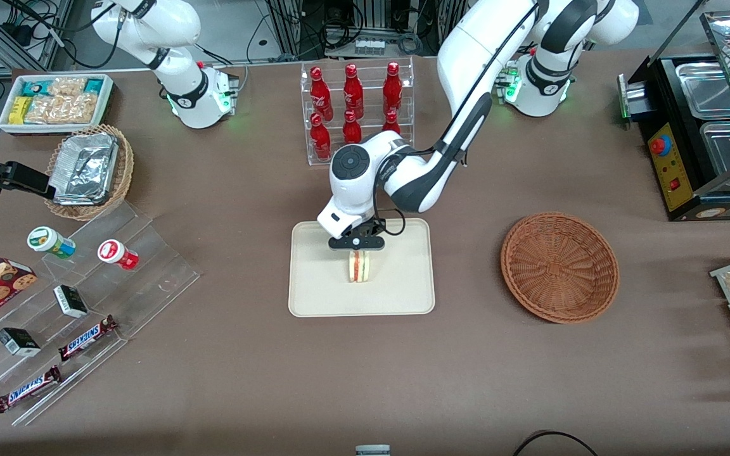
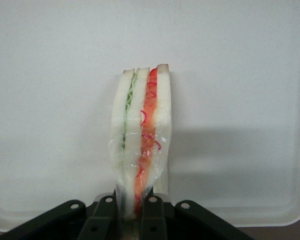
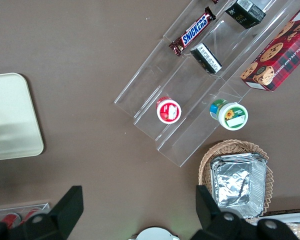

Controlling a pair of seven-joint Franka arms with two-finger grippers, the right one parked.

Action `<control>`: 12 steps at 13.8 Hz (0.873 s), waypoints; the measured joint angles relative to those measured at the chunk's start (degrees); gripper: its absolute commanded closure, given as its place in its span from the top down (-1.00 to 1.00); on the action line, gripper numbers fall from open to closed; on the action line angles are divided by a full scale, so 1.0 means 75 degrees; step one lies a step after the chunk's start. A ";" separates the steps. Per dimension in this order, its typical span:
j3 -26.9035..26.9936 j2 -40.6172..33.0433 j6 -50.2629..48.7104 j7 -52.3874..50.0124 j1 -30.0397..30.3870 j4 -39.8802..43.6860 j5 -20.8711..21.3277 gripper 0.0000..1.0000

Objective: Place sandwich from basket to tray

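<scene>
Left arm: glossy white rounded shells, dark grey joint bands, black cable along the forearm. Round dark cap on wrist. Gripper (image 1: 357, 252) black, over the tray; screw heads visible on finger mounts.

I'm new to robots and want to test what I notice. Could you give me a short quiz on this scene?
1. True or false: the round reddish-brown wicker basket holds a sandwich.
2. Where is the triangular white-bread sandwich? A) in the basket B) on the cream rectangular plastic tray C) on the brown table
3. What does the left arm's gripper grasp?

Key: 1 false, it holds nothing. 2 B, standing on edge on the tray. 3 The sandwich, fingers shut on it above the tray.
</scene>
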 measured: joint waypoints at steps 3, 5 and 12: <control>0.0020 0.0012 -0.0022 0.0007 0.0000 0.0002 0.0046 0.98; 0.0049 0.0011 -0.0122 -0.0001 0.0001 0.0067 0.0052 0.98; 0.0249 -0.1534 -0.2688 -0.0168 0.0534 0.0769 0.0026 0.98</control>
